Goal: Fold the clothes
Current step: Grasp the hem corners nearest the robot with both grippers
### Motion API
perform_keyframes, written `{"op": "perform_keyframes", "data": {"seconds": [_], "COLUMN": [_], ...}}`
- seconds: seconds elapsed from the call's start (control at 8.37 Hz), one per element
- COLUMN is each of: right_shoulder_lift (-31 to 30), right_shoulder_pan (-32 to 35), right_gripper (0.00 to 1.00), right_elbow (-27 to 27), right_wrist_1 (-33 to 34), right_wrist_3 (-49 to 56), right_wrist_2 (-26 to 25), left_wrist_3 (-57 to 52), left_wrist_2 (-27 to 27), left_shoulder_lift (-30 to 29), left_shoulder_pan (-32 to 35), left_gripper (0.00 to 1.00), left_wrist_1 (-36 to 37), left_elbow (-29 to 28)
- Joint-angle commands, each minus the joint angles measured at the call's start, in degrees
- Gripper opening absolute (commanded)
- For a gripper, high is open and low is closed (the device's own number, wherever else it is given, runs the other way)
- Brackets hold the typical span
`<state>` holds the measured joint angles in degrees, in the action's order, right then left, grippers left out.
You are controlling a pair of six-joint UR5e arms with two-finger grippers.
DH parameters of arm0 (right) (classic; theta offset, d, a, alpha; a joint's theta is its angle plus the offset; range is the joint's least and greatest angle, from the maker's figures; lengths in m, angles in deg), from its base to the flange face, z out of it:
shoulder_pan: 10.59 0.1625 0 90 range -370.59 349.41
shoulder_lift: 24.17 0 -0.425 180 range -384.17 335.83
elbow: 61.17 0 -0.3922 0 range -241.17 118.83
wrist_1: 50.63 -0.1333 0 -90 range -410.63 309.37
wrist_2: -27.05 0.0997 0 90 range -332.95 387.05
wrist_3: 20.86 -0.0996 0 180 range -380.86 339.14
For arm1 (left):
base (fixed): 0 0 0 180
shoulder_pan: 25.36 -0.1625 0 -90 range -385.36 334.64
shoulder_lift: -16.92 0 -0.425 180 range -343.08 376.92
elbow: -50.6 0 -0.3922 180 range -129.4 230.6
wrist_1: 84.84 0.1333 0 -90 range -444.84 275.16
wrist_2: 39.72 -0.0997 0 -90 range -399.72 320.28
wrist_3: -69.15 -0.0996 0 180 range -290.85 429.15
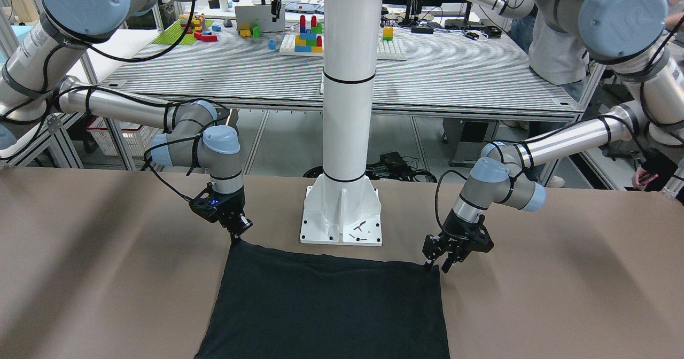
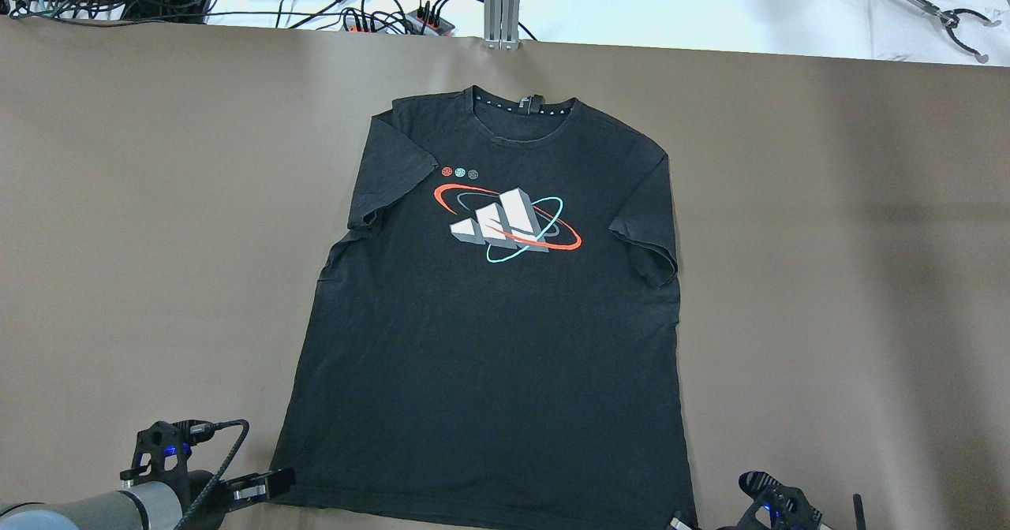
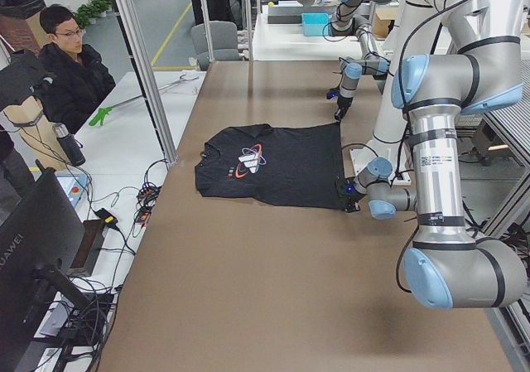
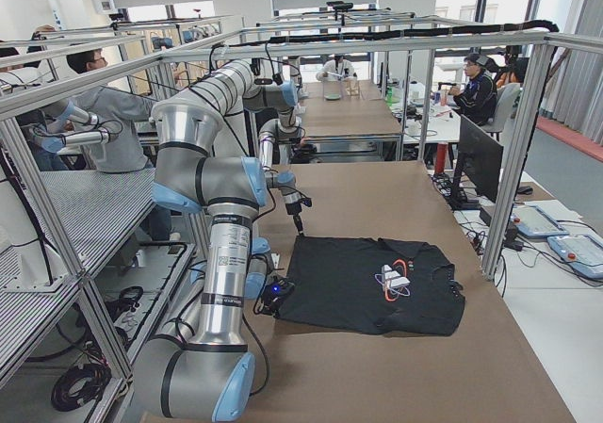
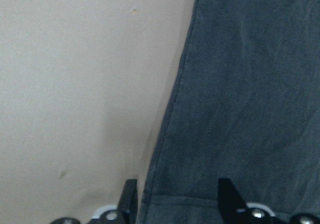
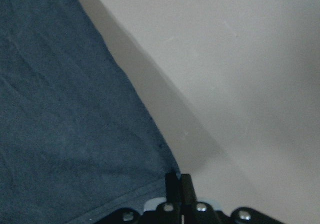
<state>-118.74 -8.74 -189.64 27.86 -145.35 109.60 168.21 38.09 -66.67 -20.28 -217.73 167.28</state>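
One brown counter fills the view from above. Two robot arms reach over it, the left arm and the right arm, with one white pillar between them. One black shirt lies flat in the middle of the counter, print up. From above, its long way runs from 12 o'clock to 6 o'clock, with the neck at 12 and the hem at 6. There are two tools. The left tool is at the 7 o'clock hem corner. Its fingers stand apart with the hem's edge between them and squeeze nothing. The right tool is at the 5 o'clock corner, its fingers pressed together on the corner's tip. From above, the right tool is mostly cut off by the bottom edge. From the front, the shirt's neck half is cut off. The print has three white bars, two rings, and three tiny dots at its 11 o'clock.
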Motion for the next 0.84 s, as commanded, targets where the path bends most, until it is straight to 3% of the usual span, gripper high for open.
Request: {"op": "perform_keyframes", "data": {"seconds": [0.0,0.12,0.24,0.36,0.72], "right_shoulder_lift": [-0.2,-0.2,-0.2,-0.3,-0.3], "right_shoulder_pan": [0.0,0.0,0.0,0.0,0.0], "right_gripper": [0.0,0.0,0.0,0.0,0.0], "right_elbow": [0.2,0.2,0.2,0.2,0.2], "right_wrist_1": [0.0,0.1,0.1,0.1,0.0], "right_wrist_3": [0.0,-0.1,0.0,0.0,0.0], "right_wrist_2": [-0.2,-0.3,-0.3,-0.3,-0.3], "left_wrist_3": [0.3,1.7,2.0,1.9,1.4], "left_wrist_2": [-0.4,-0.6,-0.5,-0.5,-0.1], "left_shoulder_lift": [0.2,0.0,-0.1,0.4,1.7], "left_shoulder_pan": [-1.4,-2.0,-2.1,-2.0,-1.8], "left_gripper": [0.57,0.46,0.14,0.0,0.0], "left_wrist_1": [0.0,0.0,0.0,0.0,0.1], "left_elbow": [-0.3,-0.5,-0.3,-0.4,1.9]}}
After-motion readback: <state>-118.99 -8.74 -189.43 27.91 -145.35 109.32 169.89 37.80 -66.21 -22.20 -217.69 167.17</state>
